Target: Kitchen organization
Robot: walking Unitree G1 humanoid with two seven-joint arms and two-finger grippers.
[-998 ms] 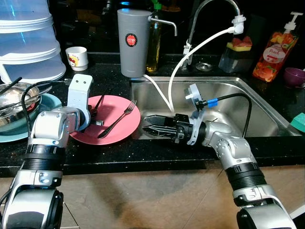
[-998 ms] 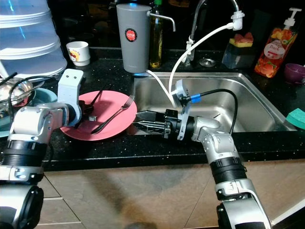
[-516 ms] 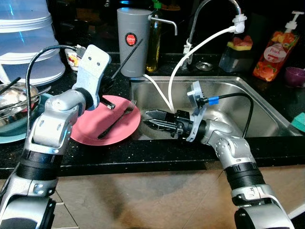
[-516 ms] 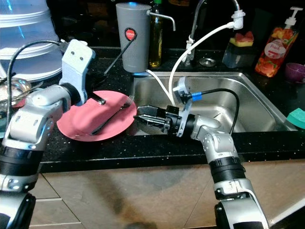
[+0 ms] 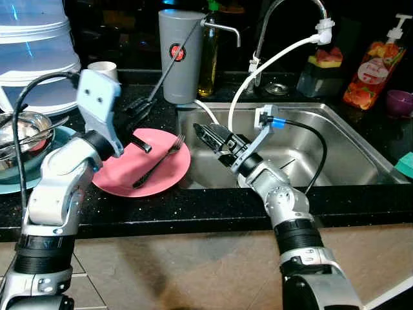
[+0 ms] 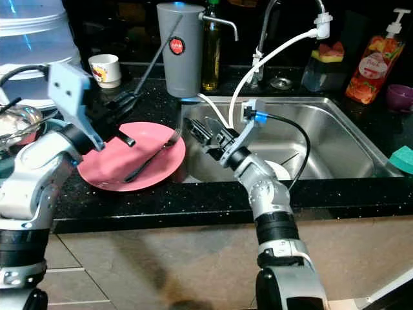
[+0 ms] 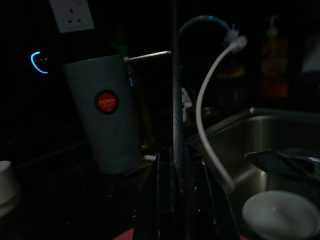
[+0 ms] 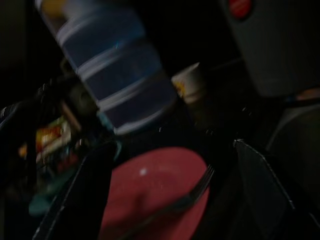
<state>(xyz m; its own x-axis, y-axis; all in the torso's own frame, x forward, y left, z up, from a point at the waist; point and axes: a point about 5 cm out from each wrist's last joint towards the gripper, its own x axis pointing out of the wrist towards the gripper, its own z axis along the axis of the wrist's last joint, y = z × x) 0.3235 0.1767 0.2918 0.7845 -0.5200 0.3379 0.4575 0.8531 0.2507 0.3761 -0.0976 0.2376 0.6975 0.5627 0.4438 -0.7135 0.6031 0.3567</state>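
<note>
Over black counter, left gripper [image 5: 137, 106] raised, clamping a dark utensil [image 5: 169, 62]; right gripper [image 5: 208, 135] spread.

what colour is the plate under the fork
Pink plate; the left eye view shows it best.

The long black utensil [image 5: 169, 70] is lifted off the round pink plate [image 5: 122, 181] by the left tool [image 5: 137, 108]; the right tool [image 5: 205, 134] is raised and angled towards the plate.

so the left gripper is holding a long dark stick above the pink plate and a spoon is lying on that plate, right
Not quite: a fork, not a spoon, lies on the pink plate, as the left eye view shows. The left gripper does hold the long dark stick above it.
</note>
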